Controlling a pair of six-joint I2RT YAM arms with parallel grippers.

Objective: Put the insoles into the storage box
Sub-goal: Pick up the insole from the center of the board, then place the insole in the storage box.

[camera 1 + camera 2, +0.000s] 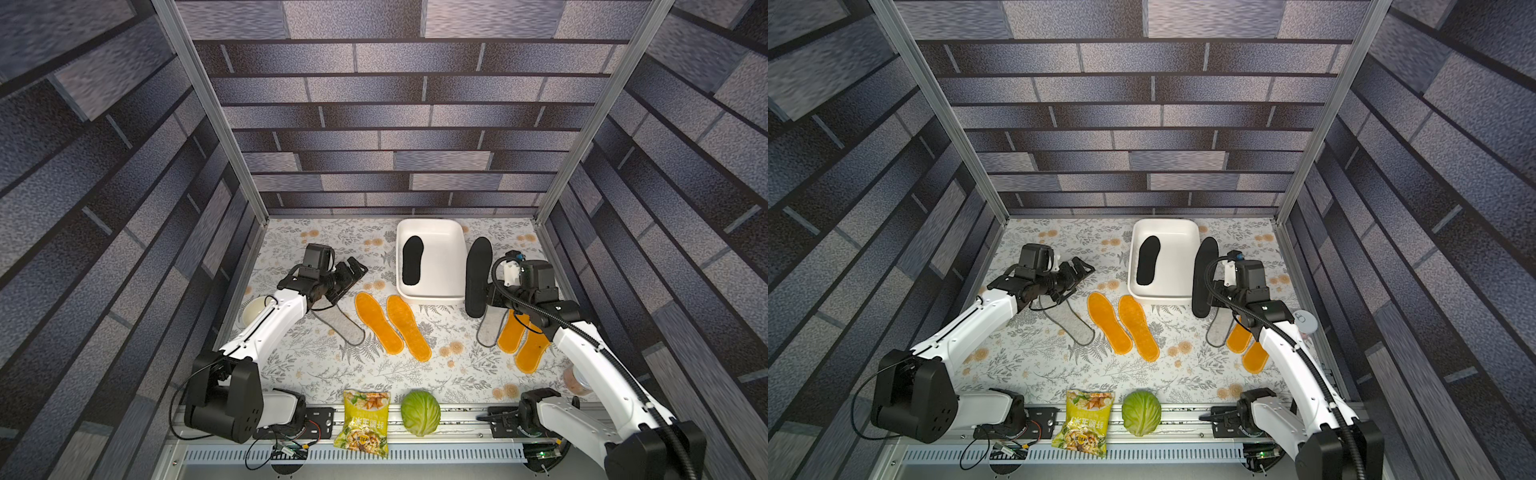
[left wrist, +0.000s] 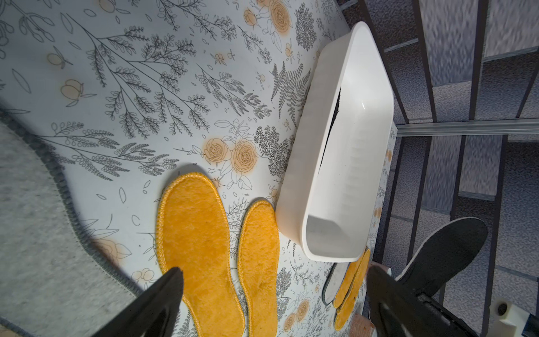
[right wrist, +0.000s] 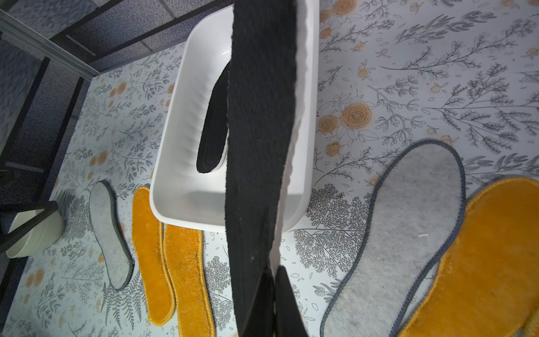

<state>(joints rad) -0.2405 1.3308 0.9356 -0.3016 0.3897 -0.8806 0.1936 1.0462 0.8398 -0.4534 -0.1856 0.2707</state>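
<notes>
The right gripper (image 3: pixel 272 280) is pressed shut on the long side edge of a black insole (image 3: pixel 259 146), which is held roughly level, its broad face up. In both top views it hangs raised just beside the storage box (image 1: pixel 444 266), along the wall on the right arm's side. In the right wrist view it crosses the box's rim. I judge the edge-pinch to be deliberate: held this way the pad stays roughly level at the fingertips and can be carried over the low wall and laid down lengthwise.

The other black insole (image 1: pixel 412 260) already lies flat inside the box, along the half nearer the left arm, so the half nearer the right arm is bare for its mate (the box looks wide enough for two side by side).

The left gripper (image 1: pixel 352 274) has its jaws spread wide and holds nothing. It hovers over the tabletop (image 1: pixel 316 374) on the left arm's side of the box, well clear of the rim — probably to stay out of the way of the delivery.

Six insoles are still outside the box:
- An orange pair (image 1: pixel 392 324) lies just before its near wall.
- A grey one (image 1: pixel 343 326) lies beside that pair, partly under the left arm.
- A grey one (image 1: pixel 490 328) and two orange ones (image 1: pixel 521 343) lie before the corner on the right arm's side, partly hidden under that arm.
</notes>
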